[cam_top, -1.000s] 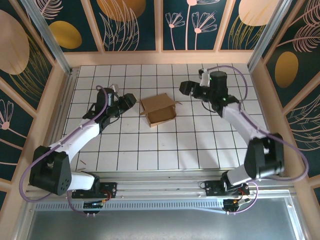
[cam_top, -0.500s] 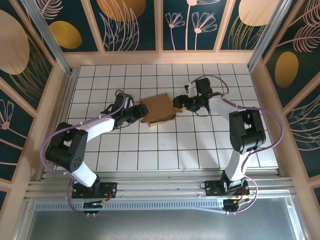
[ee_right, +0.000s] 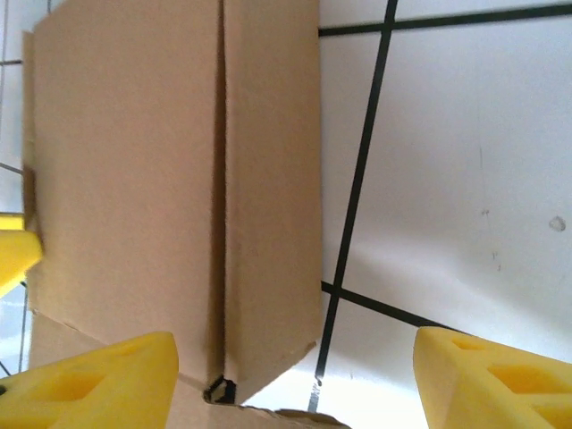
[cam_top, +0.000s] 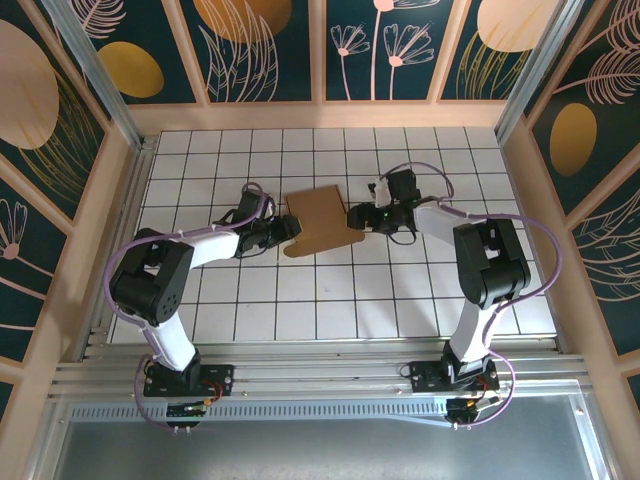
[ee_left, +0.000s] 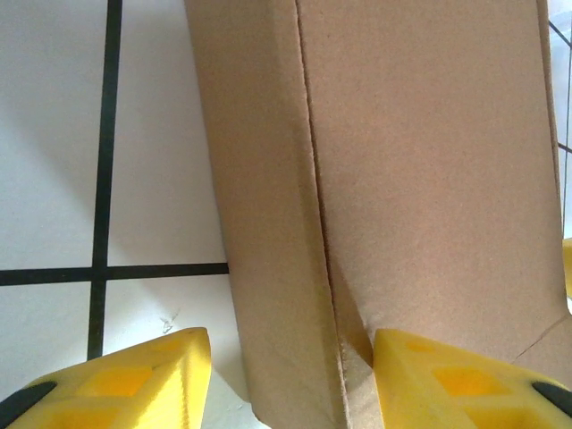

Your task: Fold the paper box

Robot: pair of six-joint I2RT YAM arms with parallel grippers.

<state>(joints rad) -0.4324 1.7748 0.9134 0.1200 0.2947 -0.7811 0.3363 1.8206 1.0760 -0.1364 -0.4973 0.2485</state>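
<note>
The paper box (cam_top: pixel 322 218) is plain brown cardboard and lies in the middle of the tiled table, its top panel down flat. My left gripper (cam_top: pixel 291 229) is low at the box's left edge and my right gripper (cam_top: pixel 354 216) is at its right edge. In the left wrist view the paper box (ee_left: pixel 429 161) has a narrow side panel between my open left gripper (ee_left: pixel 290 375); the right fingertip (ee_left: pixel 447 375) touches the cardboard, the left one stands apart. In the right wrist view the paper box (ee_right: pixel 125 161) has a side panel inside my open right gripper (ee_right: pixel 295 380), near the left finger.
The white tiled table (cam_top: pixel 400 290) has free room in front of and behind the box. Wooden walls (cam_top: pixel 320 115) close the back and sides. A metal rail (cam_top: pixel 320 365) runs along the near edge by the arm bases.
Both arms have swung in low to the box from either side. The box, open at the top a second ago, now has its top panel down flat. The right jaws have narrowed a little.
</note>
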